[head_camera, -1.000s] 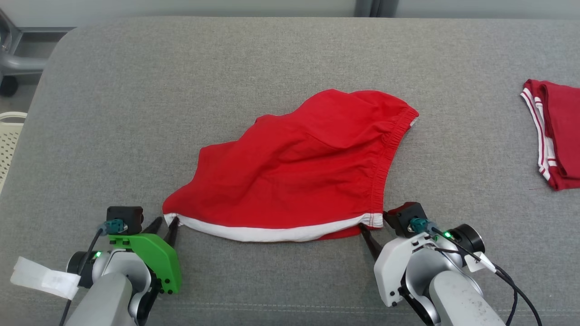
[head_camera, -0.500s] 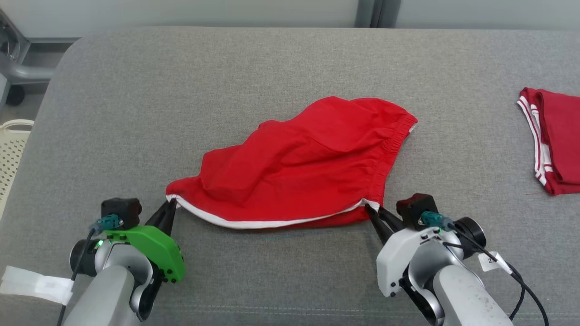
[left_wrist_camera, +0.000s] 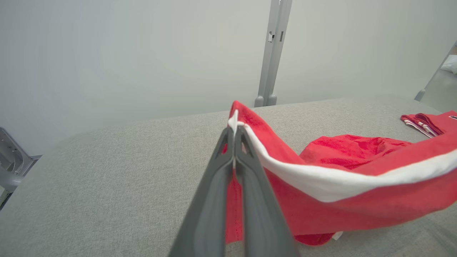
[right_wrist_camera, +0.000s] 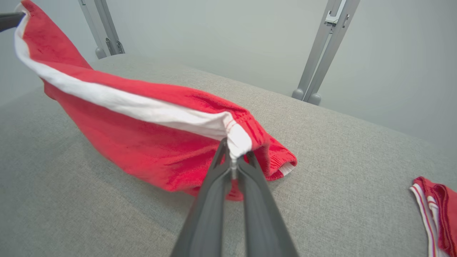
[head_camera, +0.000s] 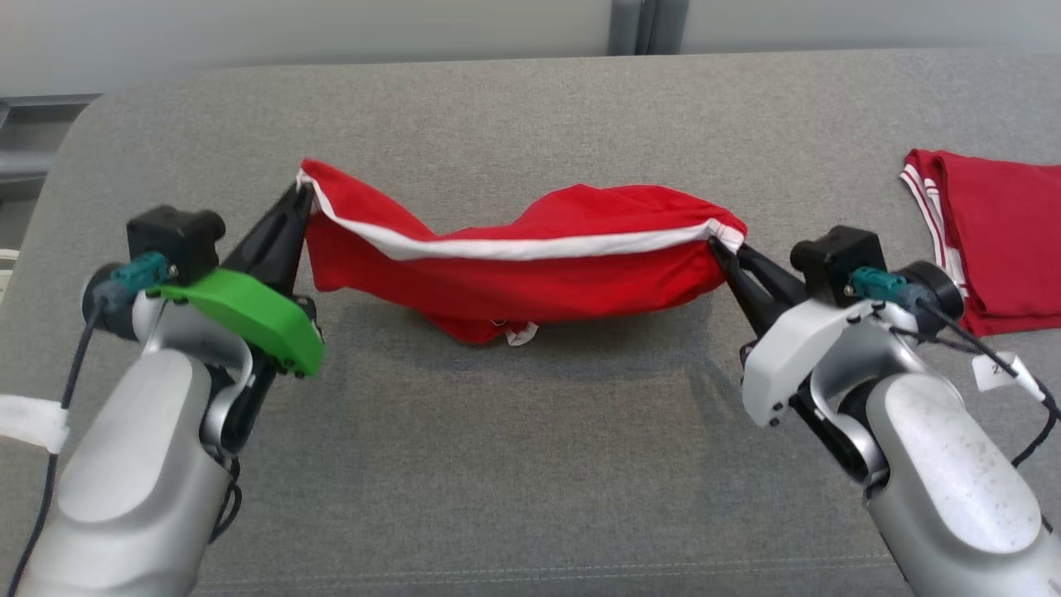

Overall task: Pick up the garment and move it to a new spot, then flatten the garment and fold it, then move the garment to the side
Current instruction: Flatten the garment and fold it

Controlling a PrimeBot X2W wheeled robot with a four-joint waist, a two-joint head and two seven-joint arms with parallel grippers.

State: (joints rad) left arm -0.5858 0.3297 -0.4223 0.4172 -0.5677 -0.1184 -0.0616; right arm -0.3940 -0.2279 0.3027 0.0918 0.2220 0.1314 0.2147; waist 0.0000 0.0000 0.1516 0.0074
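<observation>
We hold the garment (head_camera: 530, 282) by its corners, left gripper (head_camera: 301, 197) and right gripper (head_camera: 718, 245) clamped tight (cloth sagging between them).

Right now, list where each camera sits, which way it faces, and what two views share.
Head view: on the head, facing forward and down at the grey cushion; both forearms show, left hand and right hand pinching the red shorts.
Left wrist view: on the left wrist, facing along its shut fingers, across the shorts toward the wall.
Right wrist view: on the right wrist, facing along its shut fingers toward the shorts.
Shared: both wrist views catch the folded red garment.
</observation>
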